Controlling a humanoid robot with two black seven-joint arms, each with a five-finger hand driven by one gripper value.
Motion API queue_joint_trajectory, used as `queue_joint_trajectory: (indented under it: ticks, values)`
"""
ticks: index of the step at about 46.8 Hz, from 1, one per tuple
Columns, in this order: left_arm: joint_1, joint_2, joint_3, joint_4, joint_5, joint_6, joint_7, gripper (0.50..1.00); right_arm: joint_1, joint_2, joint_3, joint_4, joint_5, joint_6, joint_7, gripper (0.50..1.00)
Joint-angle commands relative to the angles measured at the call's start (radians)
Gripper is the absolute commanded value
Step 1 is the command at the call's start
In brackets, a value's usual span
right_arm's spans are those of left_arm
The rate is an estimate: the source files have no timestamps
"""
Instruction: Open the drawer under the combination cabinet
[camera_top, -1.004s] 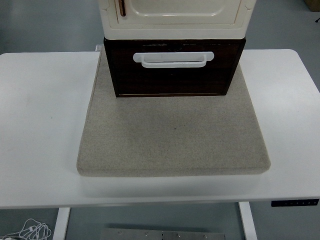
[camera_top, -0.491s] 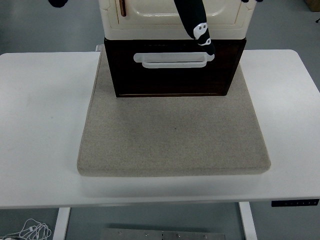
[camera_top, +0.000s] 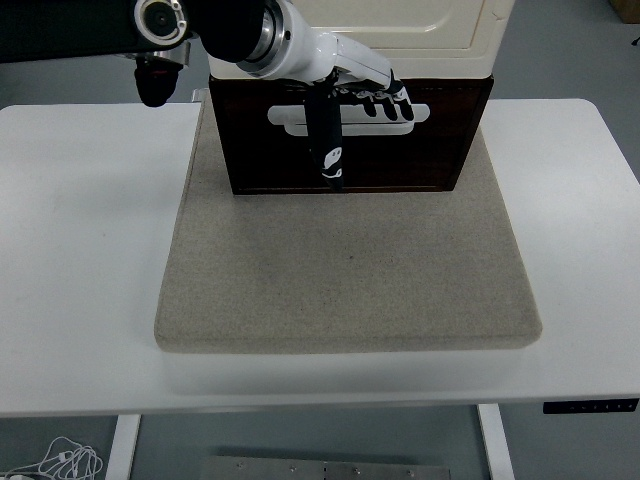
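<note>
Since a moment ago, the left hand (camera_top: 355, 90) has come down from above to the drawer (camera_top: 345, 140). Its fingers (camera_top: 385, 103) lie across the white handle (camera_top: 345, 118), the thumb pointing down; a closed grasp cannot be confirmed. Dark and shut, the drawer sits under the cream cabinet (camera_top: 420, 35), on a grey mat (camera_top: 345, 270) on the white desk (camera_top: 80, 250).

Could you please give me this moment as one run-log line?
stage: reaching handle | left hand: fingers over handle, grip unclear | drawer: closed | cabinet: on top | right hand: out of view
</note>
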Motion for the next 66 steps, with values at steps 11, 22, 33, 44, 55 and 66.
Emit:
queue_joint_trajectory:
  ticks: [11,22,33,44,55,66]
  values:
    - [0.014,-0.106,-0.003,0.040,-0.134,0.116,0.142,1.000,0.000,0.000,0.000,0.000,0.000,0.000,0.000,0.926]
    - [0.017,-0.124,-0.003,0.069,-0.140,0.154,0.142,1.000,0.000,0.000,0.000,0.000,0.000,0.000,0.000,0.926]
    - [0.031,-0.124,-0.004,0.118,-0.141,0.159,0.142,1.000,0.000,0.000,0.000,0.000,0.000,0.000,0.000,0.926]
    - [0.049,-0.120,0.000,0.117,-0.140,0.170,0.142,1.000,0.000,0.000,0.000,0.000,0.000,0.000,0.000,0.926]
    - [0.054,-0.115,0.031,0.120,-0.138,0.184,0.142,1.000,0.000,0.000,0.000,0.000,0.000,0.000,0.000,0.926]
    - [0.075,-0.117,0.033,0.135,-0.138,0.194,0.142,1.000,0.000,0.000,0.000,0.000,0.000,0.000,0.000,0.926]
